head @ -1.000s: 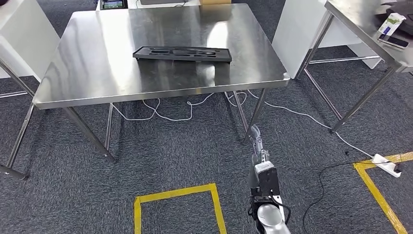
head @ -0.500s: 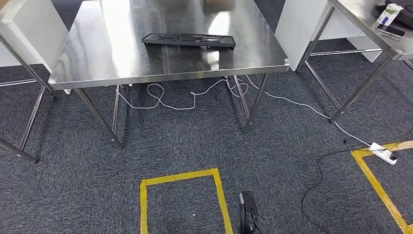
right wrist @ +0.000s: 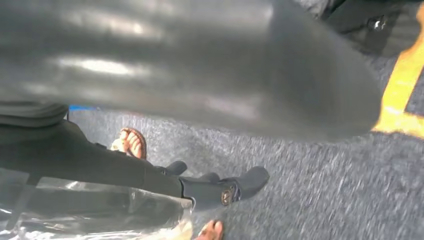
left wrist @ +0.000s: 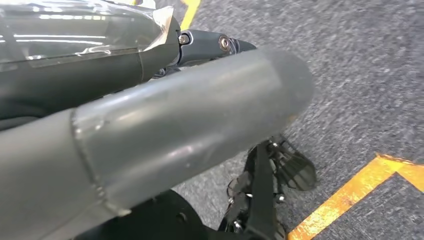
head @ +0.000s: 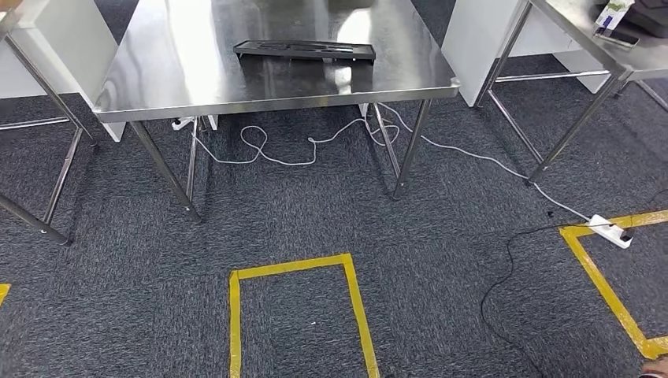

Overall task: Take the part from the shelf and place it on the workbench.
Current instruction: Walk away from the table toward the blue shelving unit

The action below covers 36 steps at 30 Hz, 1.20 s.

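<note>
Your black moulded part (head: 304, 50) lies flat on the steel workbench (head: 157, 75), midway along its width and well back from the near edge; your left hand (left wrist: 150, 130) and right hand (right wrist: 190, 65) hang over grey carpet (head: 299, 220); both are open.

1. Steel desk (head: 197, 79) stands at the far middle of the head view, top reflective, on thin metal legs.
2. Black tray-like part (head: 304, 51) lies flat on the desk, about midway between its front and back, well clear of the front edge.
3. Second steel desk (head: 579, 35) at far right carries a small carton (head: 613, 13) beside a dark flat object (head: 617, 36).
4. Floor (head: 118, 299): dark grey carpet. On it lie a yellow tape outline (head: 295, 272), a second tape corner (head: 606, 291), a white cable (head: 291, 153) looped under the desk, and a white power strip (head: 610, 231) with a black cord (head: 504, 268).
</note>
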Tool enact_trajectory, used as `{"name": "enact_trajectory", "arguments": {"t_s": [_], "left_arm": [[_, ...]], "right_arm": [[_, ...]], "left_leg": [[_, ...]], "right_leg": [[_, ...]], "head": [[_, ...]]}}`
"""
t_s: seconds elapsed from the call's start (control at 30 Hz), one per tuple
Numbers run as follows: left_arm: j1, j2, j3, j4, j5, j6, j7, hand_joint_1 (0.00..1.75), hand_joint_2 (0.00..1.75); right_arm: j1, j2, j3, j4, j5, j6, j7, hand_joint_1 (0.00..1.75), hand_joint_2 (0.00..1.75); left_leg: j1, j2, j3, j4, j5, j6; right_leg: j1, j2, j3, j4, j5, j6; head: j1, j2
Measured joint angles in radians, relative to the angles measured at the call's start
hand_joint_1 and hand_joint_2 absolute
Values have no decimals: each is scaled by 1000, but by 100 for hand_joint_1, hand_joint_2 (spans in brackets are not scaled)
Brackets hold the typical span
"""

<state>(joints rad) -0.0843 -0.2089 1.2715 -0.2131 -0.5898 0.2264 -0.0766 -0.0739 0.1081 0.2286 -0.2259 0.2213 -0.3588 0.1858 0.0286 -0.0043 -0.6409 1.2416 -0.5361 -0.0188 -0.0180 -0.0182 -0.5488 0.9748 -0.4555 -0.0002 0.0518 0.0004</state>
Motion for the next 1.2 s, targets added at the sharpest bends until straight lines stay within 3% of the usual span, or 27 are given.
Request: {"name": "enact_trajectory", "arguments": {"t_s": [0.03, 0.1, 0.13, 0.17, 0.23, 0.27, 0.3, 0.33, 0.37, 0.4, 0.47, 0.5, 0.53, 0.6, 0.63, 0.7, 0.73, 0.77, 0.8, 0.83, 0.87, 0.9, 0.97, 1.0, 1.1, 1.13, 1.2], "left_arm": [[-1, 1, -9, 0, -11, -4, 4, 0, 0], [-3, 3, -26, 1, -28, -9, 6, 0, 0], [-3, 3, -32, 1, -33, -9, 3, 0, 0], [-3, 3, -35, 1, -36, -9, 1, 0, 0], [-3, 3, -41, 1, -43, -10, -1, 0, 0], [-3, 3, -43, 1, -45, -11, -1, 0, 0], [-3, 3, -45, 1, -46, -11, 0, 0, 0], [-3, 2, -47, 1, -47, -11, 0, 0, 0], [-3, 2, -48, 1, -47, -11, 0, 0, 0], [-3, 2, -49, 1, -47, -11, 1, 0, 0], [-3, 0, -51, 1, -48, -11, 1, 0, 0], [-3, -1, -51, 1, -48, -11, 1, 0, 0], [-3, -3, -51, 1, -48, -11, 1, 0, 0], [-2, -4, -51, 1, -48, -9, 2, 0, 0], [-1, -4, -51, 1, -48, -7, 3, 0, 0], [1, -4, -51, 1, -48, -1, 4, 0, 0], [2, -4, -51, 1, -48, 1, 5, 0, 0], [2, -4, -51, 1, -48, 3, 5, 0, 0], [2, -3, -51, 1, -48, 4, 5, 0, 0], [2, -3, -51, 1, -48, 4, 4, 0, 0], [2, -2, -51, 1, -48, 4, 4, 0, 0], [2, -1, -51, 1, -48, 4, 4, 0, 0], [2, 1, -51, 1, -48, 4, 3, 0, 0], [2, 2, -51, 1, -48, 4, 3, 0, 0], [1, 4, -51, 1, -53, 9, 5, 0, 0], [1, 4, -51, 1, -55, 11, 6, 0, 0], [0, 4, -52, 1, -59, 13, 6, 0, 0]], "right_arm": [[7, -4, 25, 10, 9, -19, 14, 0, 0], [19, -13, 57, 25, 12, -61, 19, 0, 0], [22, -16, 64, 30, 13, -81, 13, 0, 0], [24, -17, 66, 32, 13, -93, 4, 0, 0], [24, -20, 70, 34, 13, -115, -10, 0, 0], [23, -22, 72, 35, 13, -123, -15, 0, 0], [23, -24, 72, 35, 13, -128, -18, 0, 0], [23, -26, 72, 36, 12, -131, -19, 0, 0], [22, -27, 72, 36, 12, -133, -20, 0, 0], [22, -29, 72, 36, 12, -133, -21, 0, 0], [18, -33, 73, 36, 12, -134, -22, 0, 0], [17, -34, 73, 36, 12, -135, -22, 0, 0], [16, -35, 73, 37, 12, -137, -23, 0, 0], [17, -35, 74, 39, 12, -141, -26, 0, 0], [18, -34, 74, 40, 12, -143, -25, 0, 0], [19, -32, 74, 42, 12, -143, -21, 0, 0], [20, -31, 75, 43, 12, -143, -19, 0, 0], [20, -30, 75, 44, 12, -143, -18, 0, 0], [20, -30, 76, 44, 12, -143, -17, 0, 0], [20, -29, 76, 45, 12, -143, -15, 0, 0], [20, -29, 76, 46, 12, -143, -12, 0, 0], [21, -29, 77, 46, 12, -143, -7, 0, 0], [21, -27, 77, 47, 12, -143, 4, 0, 0], [20, -26, 78, 47, 13, -143, 8, 0, 0], [20, -24, 79, 47, 16, -144, 13, 0, 0], [21, -24, 79, 48, 17, -144, 13, 0, 0], [22, -24, 80, 49, 20, -144, 13, 0, 0]], "left_leg": [[1, -1, 56, -71, 10, 4], [-3, 0, 130, -209, 1, 32], [-8, 2, 116, -221, 10, 57], [-8, 5, 101, -222, 24, 69], [-11, 8, 68, -221, 51, 79], [-13, 10, 51, -221, 64, 79], [-14, 11, 36, -220, 78, 78], [-15, 12, 21, -219, 91, 77], [-16, 13, 7, -219, 104, 74], [-16, 13, -4, -218, 117, 71], [-18, 14, -20, -218, 139, 61], [-18, 15, -22, -222, 151, 55], [-18, 16, -22, -227, 163, 49], [-17, 16, -26, -236, 174, 37], [-15, 14, -33, -224, 151, 31], [-11, 10, -60, -135, 49, 23], [-10, 8, -75, -65, -5, 19], [-9, 7, -86, 4, -38, 15], [-8, 6, -88, 53, -44, 11], [-7, 6, -74, 70, -27, 9], [-4, 6, -42, 50, 1, 7], [-2, 6, 6, -5, 26, 6], [-1, 3, 104, -142, 31, 9], [-3, 1, 132, -187, 22, 12], [-7, 1, 133, -220, 16, 27], [-6, 3, 127, -226, 23, 38], [-5, 6, 106, -234, 44, 60]], "right_leg": [[0, 1, -27, 16, 15, 18], [1, 4, -69, 49, 25, 46], [1, 6, -84, 70, 6, 51], [-2, 8, -101, 110, -36, 45], [-3, 10, -135, 231, -130, 36], [-3, 12, -142, 288, -155, 40], [-3, 13, -135, 323, -156, 49], [-2, 14, -111, 327, -140, 60], [-2, 14, -71, 296, -116, 68], [0, 15, -13, 231, -97, 71], [9, 16, 109, 60, -104, 56], [14, 17, 146, -1, -115, 46], [20, 18, 160, -33, -121, 38], [14, 16, 146, -38, -104, 25], [8, 14, 136, -39, -92, 14], [-1, 8, 112, -40, -67, -6], [1, 6, 98, -39, -56, -12], [3, 4, 85, -37, -46, -13], [3, 2, 70, -32, -35, -12], [3, 1, 56, -26, -27, -9], [2, 1, 41, -17, -21, -5], [1, 1, 26, -6, -17, -1], [4, 1, -2, 20, -13, 7], [7, 1, -11, 30, -10, 12], [10, 2, -28, 40, 2, 37], [11, 4, -38, 52, -12, 40], [8, 9, -70, 128, -82, 33]], "head": [[0, 0], [0, 0], [2, 0], [4, 0], [8, 0], [8, 0], [8, 0], [8, 0], [8, 0], [8, 0], [7, 0], [6, 0], [6, 0], [5, 0], [4, 0], [0, 0], [-1, 0], [-2, 0], [-2, 0], [-2, 0], [-3, 0], [-3, 0], [-2, 0], [0, 0], [2, 0], [3, 0], [5, 0]]}}
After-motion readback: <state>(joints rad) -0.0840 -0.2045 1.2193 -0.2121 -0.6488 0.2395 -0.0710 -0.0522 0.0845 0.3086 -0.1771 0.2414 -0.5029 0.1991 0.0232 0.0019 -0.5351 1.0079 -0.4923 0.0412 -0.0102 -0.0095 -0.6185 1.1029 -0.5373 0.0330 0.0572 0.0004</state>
